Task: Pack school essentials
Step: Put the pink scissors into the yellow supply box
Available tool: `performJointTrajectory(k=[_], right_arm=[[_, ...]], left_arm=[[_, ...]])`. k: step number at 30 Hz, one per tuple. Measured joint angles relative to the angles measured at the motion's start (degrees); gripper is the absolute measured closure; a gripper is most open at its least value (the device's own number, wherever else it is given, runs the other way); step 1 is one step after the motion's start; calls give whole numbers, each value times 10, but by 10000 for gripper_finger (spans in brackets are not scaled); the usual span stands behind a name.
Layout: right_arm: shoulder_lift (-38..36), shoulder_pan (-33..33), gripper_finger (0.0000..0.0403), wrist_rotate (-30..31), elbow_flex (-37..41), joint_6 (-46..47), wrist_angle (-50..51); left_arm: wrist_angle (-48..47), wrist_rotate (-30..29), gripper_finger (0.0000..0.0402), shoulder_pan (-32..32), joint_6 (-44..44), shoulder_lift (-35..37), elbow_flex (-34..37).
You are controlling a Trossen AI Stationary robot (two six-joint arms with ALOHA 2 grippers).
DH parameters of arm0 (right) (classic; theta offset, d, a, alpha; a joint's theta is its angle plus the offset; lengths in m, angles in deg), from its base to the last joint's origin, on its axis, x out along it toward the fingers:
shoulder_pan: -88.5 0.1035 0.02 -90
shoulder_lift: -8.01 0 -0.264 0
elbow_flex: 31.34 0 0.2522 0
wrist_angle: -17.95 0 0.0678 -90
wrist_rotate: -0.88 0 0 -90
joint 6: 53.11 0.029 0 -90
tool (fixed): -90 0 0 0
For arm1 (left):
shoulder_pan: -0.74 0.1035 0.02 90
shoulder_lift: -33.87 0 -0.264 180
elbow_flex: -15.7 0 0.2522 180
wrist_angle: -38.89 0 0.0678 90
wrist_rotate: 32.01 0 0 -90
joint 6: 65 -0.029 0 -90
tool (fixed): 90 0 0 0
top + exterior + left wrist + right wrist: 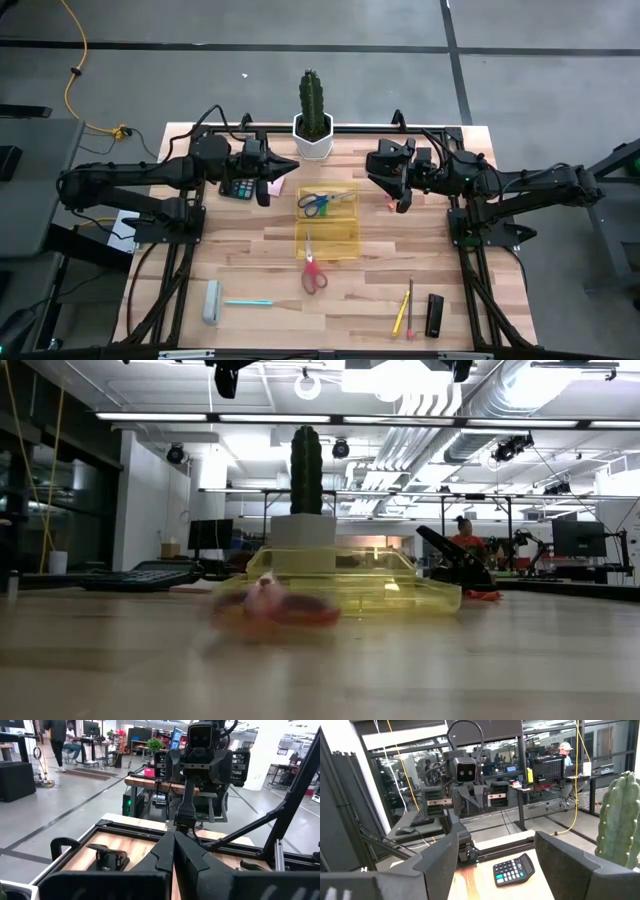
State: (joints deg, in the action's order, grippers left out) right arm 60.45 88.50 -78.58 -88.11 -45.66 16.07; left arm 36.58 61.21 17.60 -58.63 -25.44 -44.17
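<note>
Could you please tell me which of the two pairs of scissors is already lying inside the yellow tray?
The blue-handled scissors lie fully inside the yellow tray, near its far end. The red-handled scissors only reach in with their blades; their handles rest on the table.

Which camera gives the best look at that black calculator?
The right wrist view: the calculator sits close, keys and screen clear. From above it is small beside the left arm; the low view shows only its flat edge; the left wrist view misses it.
</note>
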Motion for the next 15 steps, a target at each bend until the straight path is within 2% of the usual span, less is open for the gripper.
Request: performJointTrajectory(k=[15], right_arm=[[0,0,149,0,0,0,0]], left_arm=[[0,6,401,-14,10,0,0]])
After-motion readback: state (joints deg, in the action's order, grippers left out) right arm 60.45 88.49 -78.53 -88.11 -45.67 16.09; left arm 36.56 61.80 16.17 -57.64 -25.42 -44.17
